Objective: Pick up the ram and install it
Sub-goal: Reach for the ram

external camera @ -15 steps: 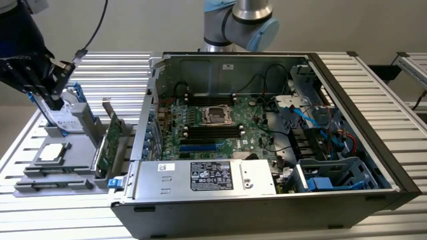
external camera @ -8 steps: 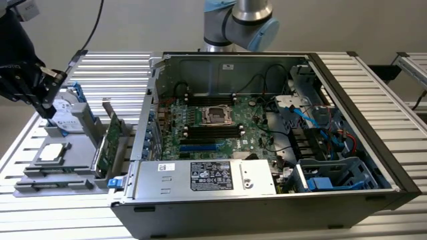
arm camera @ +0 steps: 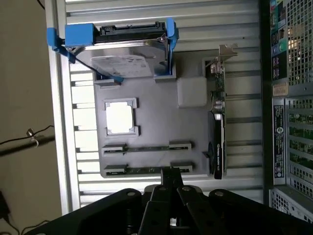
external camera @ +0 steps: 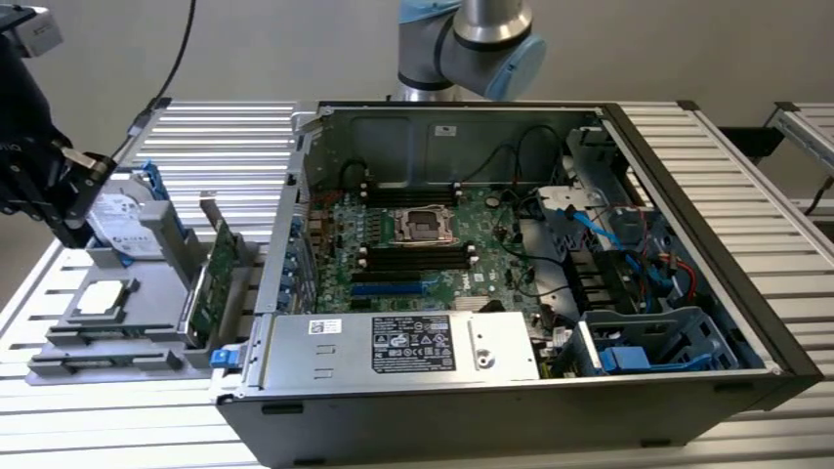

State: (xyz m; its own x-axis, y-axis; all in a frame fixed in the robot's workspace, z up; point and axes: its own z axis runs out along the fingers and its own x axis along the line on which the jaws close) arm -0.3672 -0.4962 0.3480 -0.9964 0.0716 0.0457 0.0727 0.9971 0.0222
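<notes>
Grey tray (arm camera: 161, 117), ram (arm camera: 142, 170) slotted upright, jaws pressed together (empty) over it

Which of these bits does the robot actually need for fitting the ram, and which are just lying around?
Part of the job: ram, end effector, motherboard slots, open computer case.

Just lying about: hard drive, square processor chip, expansion card.
</notes>
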